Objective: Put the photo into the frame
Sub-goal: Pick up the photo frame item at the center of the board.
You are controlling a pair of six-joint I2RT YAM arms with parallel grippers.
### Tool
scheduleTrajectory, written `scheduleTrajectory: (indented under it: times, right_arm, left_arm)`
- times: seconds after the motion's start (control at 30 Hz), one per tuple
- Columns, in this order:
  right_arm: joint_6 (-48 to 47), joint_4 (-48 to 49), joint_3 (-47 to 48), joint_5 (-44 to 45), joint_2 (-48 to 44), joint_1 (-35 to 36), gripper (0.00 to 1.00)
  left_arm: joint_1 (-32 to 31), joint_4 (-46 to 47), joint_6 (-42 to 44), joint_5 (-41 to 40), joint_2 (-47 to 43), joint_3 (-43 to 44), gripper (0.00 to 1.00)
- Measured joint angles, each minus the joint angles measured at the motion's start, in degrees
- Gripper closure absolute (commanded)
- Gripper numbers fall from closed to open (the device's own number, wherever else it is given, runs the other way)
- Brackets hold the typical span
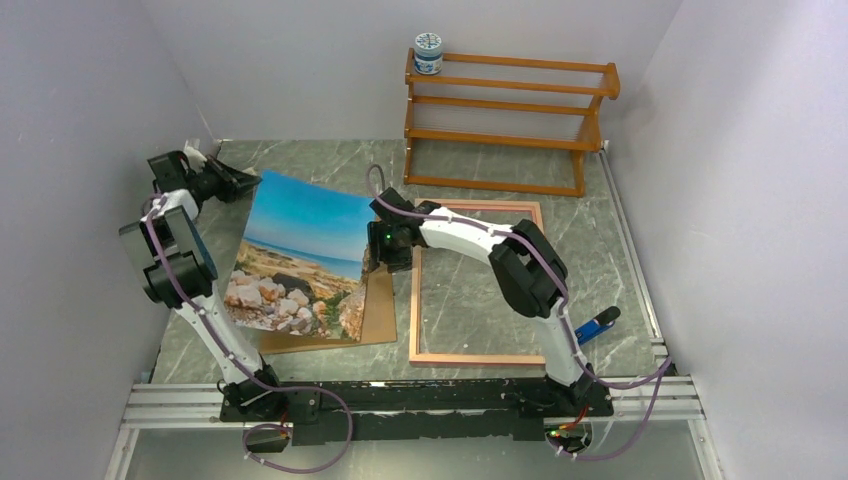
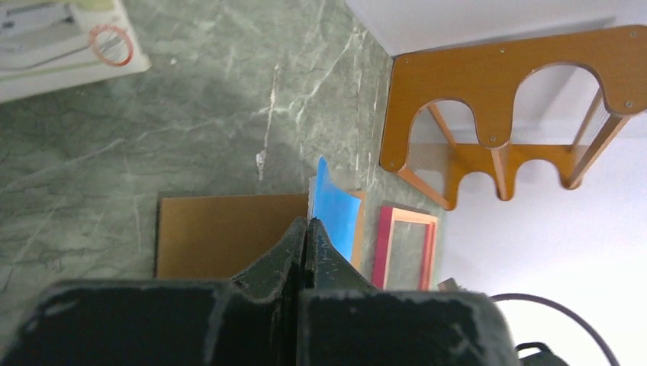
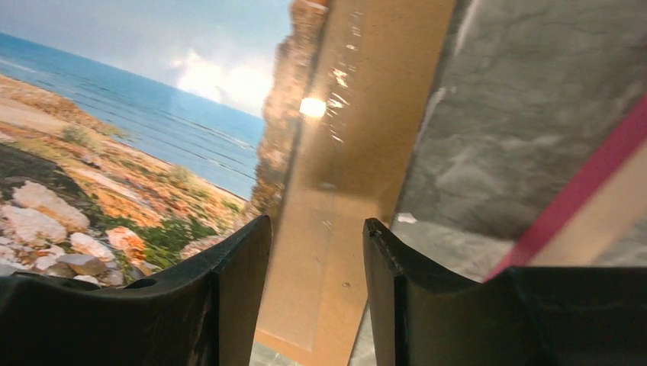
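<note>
Table (image 1: 300, 160): grey-green marbled top, with both arm bases at 6 o'clock.

Rack (image 1: 500, 137): orange-brown wood with slatted shelves. It stands at about 12 to 1 o'clock against the far wall.

Frame (image 1: 470, 357): lies flat on the table right of centre, toward 3 o'clock. The upward face is pale wood colour. The wrist views show pink along its edge. The marble shows through its opening. The right arm reaches across its top-left corner.

Photo (image 1: 300, 255): seashore print with blue sky at the top and rocks at the bottom, picture side up. It sits at 9 o'clock of the frame, apart from it and outside it. It is tilted, with the far-left corner raised and the near part over the brown panel.

Brown panel (image 1: 375, 310): flat on the table under the photo. It shows at the photo's 3 and 6 o'clock edges, just beside the frame's left rail.

Left gripper (image 2: 307, 225): at 10 o'clock on the table. The jaws are pressed together on the photo's blue far-left corner, and a sliver of print sticks out past the tips.

Right gripper (image 3: 317, 225): at the photo's 3 o'clock edge. The jaws stand apart with nothing between them but a view of the panel below. The photo edge is just outside one finger.

Blue tool (image 1: 597, 326): small, on the table at 4 o'clock, beside the right arm.

Jar (image 1: 428, 53): white lid, on the rack's top shelf at its left end.
</note>
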Motion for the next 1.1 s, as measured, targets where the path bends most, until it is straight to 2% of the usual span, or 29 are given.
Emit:
scheduleTrajectory:
  times: [0.27,0.4,0.8,1.1]
  right_arm:
    - [-0.46,-0.98,-1.31,0.57,-6.36,-1.73,0.46]
    - [-0.57,-0.94,-2.25,0.68,-8.96,-1.88,0.46]
    - [-0.55,-0.74,-4.92,0.57,-10.16,-2.51,0.46]
    - [0.11,0.57,-5.92,-2.56,-14.62,-4.76,0.46]
  left_arm:
    - [-1.57,-13.99,8.7,-9.09,-13.14,6.21,0.97]
    - [-2.56,-19.3,11.82,-13.25,-16.68,10.05,0.97]
    - [-4.44,-33.7,18.95,-25.09,-17.57,19.45,0.97]
    - [-4.44,-42.23,24.9,-34.93,-20.09,32.13,0.97]
